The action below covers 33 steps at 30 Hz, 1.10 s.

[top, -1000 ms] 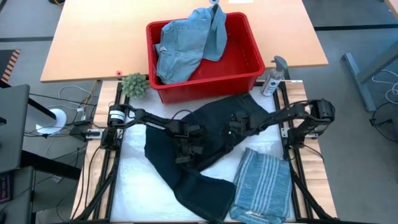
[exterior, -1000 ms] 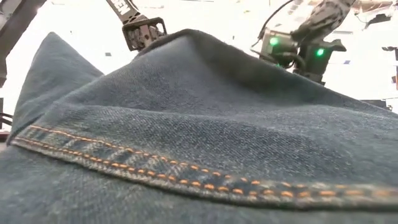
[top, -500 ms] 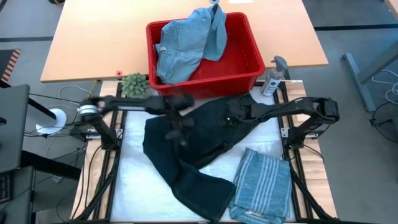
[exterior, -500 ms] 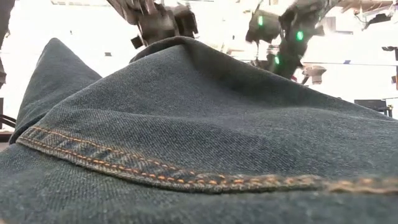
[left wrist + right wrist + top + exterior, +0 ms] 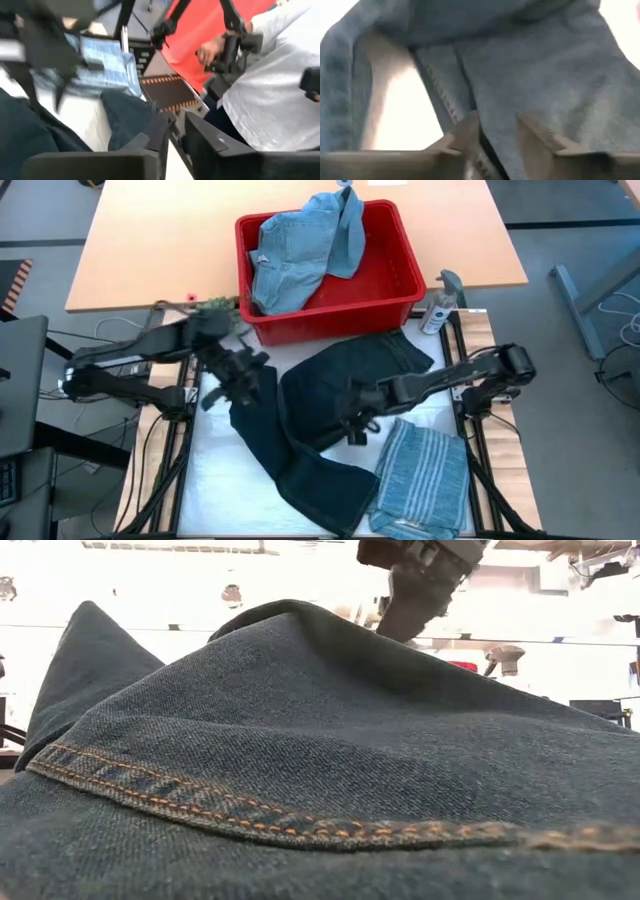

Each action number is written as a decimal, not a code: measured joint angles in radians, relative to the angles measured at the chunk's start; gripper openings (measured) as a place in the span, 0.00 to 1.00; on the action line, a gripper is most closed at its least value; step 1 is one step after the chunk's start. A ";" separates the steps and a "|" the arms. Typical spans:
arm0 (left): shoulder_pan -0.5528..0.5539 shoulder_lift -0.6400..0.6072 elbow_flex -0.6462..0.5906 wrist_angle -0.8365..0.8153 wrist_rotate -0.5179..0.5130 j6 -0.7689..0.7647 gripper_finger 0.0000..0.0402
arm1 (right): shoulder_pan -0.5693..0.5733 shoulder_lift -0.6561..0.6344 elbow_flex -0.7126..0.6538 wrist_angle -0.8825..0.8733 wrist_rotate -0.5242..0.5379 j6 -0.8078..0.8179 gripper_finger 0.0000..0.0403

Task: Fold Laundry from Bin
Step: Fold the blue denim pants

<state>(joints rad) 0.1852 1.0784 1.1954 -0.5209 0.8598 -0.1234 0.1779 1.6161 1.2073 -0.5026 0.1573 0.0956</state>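
Both grippers have just let go of the dark trousers [image 5: 320, 420]. The left gripper [image 5: 240, 375], jaws slightly parted and empty, has swung out to the trousers' left edge. The right gripper [image 5: 355, 420], partly open, sits over their middle. The trousers lie unfolded beside the striped shirt [image 5: 425, 475]; denim still lies in the red bin [image 5: 405, 255].

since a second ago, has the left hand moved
Yes. In the high view the left hand has swung off the dark trousers, up and leftward, closer to the red bin.
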 joint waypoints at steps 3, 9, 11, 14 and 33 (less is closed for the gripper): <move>-0.018 -0.073 0.000 -0.005 -0.085 -0.043 0.24 | 0.014 0.100 0.106 -0.141 0.016 -0.040 0.54; -0.026 -0.133 0.000 -0.045 -0.235 -0.074 0.39 | 0.010 0.281 0.278 -0.419 0.038 -0.123 0.62; -0.027 -0.136 0.000 -0.084 -0.264 -0.083 0.42 | 0.012 0.321 0.303 -0.450 0.038 -0.158 0.61; -0.026 -0.131 0.000 -0.121 -0.279 -0.102 0.44 | 0.013 0.359 0.309 -0.484 0.077 -0.156 0.59; -0.028 -0.128 0.000 -0.170 -0.449 -0.070 0.45 | 0.054 0.121 0.361 -0.521 0.189 0.032 0.04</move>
<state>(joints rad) 0.1574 0.9508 1.1950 -0.6909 0.4104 -0.1936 0.2318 1.7371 1.5681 -1.0235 0.3461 0.1279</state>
